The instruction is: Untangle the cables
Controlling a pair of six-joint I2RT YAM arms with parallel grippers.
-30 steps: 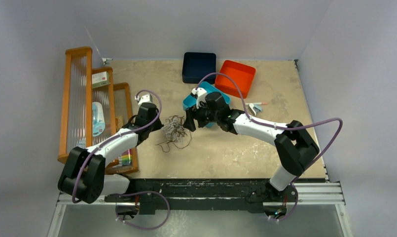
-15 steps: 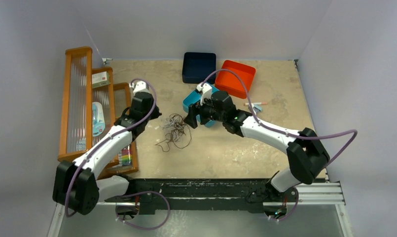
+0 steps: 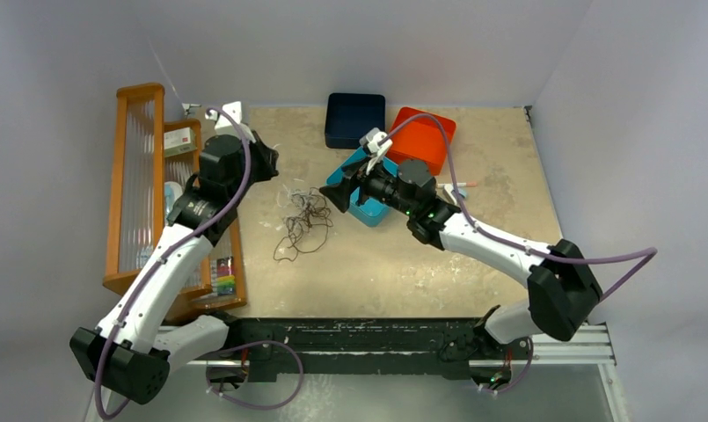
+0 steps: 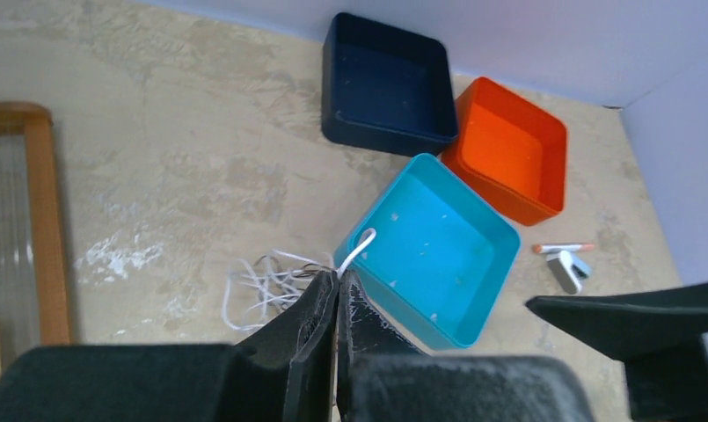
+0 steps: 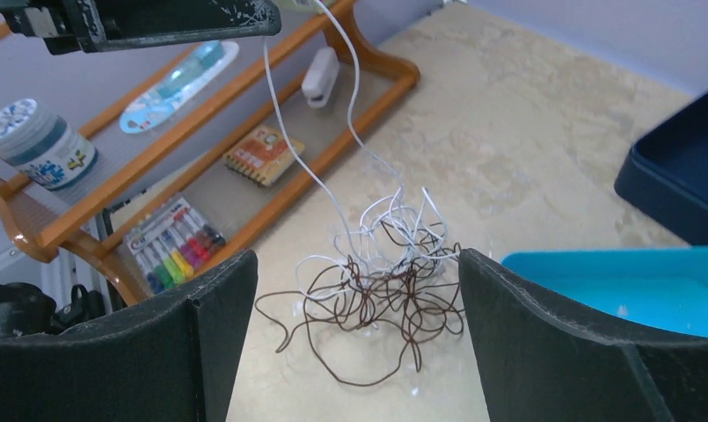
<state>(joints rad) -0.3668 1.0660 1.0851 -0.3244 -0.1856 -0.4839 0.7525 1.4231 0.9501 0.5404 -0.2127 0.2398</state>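
The left hand [image 4: 338,290] hides part of the cables [image 4: 275,280]; the tiny white item [image 4: 568,268] is perhaps a clip.

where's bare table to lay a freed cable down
Bare table runs along the near edge, right of the cables, and in the far right corner beside the orange tray. Crowded mid-table: cables, teal tray, left gripper, right gripper.

A navy bin [image 4: 387,83], orange bin [image 4: 508,149] and teal bin [image 4: 438,255] cluster together.

The cables [image 5: 381,281] lie in a loose white-and-brown tangle, with white strands rising slack above it
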